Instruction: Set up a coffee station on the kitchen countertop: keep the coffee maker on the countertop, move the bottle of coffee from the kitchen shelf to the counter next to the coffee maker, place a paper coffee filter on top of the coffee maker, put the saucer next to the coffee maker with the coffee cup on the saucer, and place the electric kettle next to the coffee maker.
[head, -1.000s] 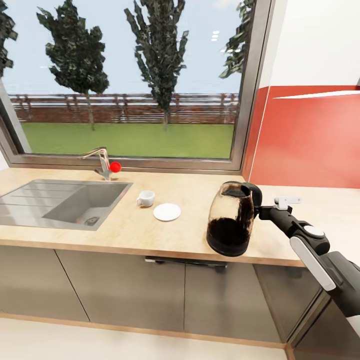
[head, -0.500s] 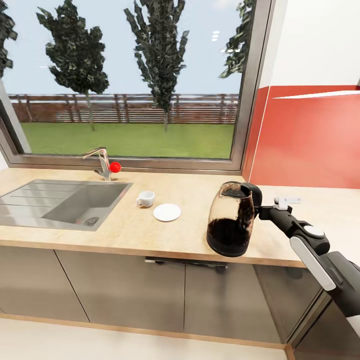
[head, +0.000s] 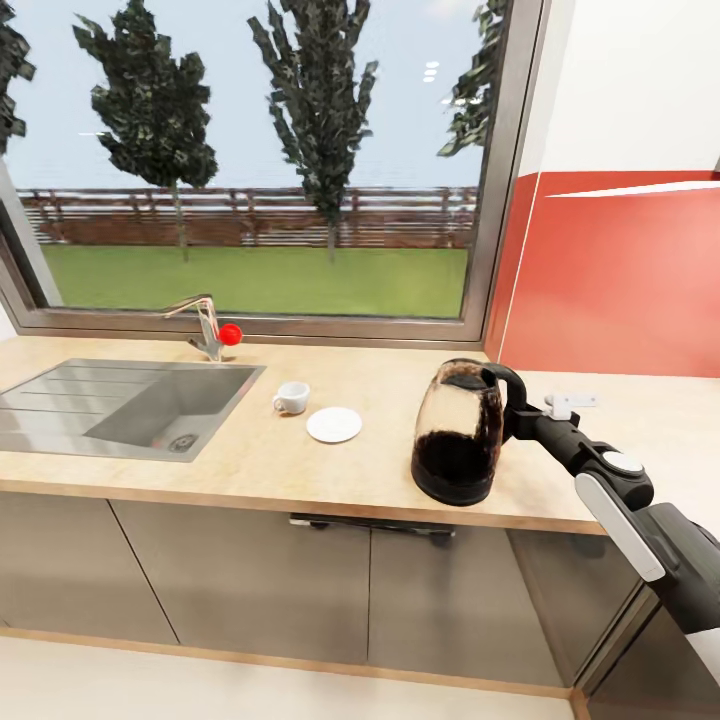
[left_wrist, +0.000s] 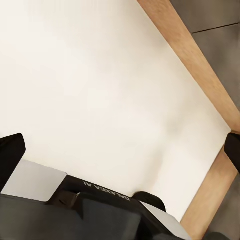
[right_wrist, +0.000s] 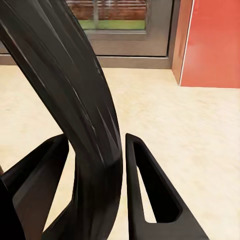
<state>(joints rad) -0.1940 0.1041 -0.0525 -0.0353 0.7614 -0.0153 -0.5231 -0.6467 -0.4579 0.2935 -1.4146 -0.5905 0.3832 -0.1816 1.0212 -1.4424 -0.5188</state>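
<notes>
On the desk (head: 250, 470), the coffee cup (head: 291, 397) stands just beside the saucer (head: 334, 424), not yet on it. Further right, the right pincer (right_wrist: 117, 165) is clamped on the electric kettle (head: 458, 432) by its handle near the front edge. Most of the station appears left to arrange.

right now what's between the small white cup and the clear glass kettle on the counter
The small flat white saucer lies between the small white cup and the clear glass kettle on the wood-grain countertop, seen in the head view.

Black right arm (head: 600, 470) with white panels, round white cap, black jaws.
</notes>
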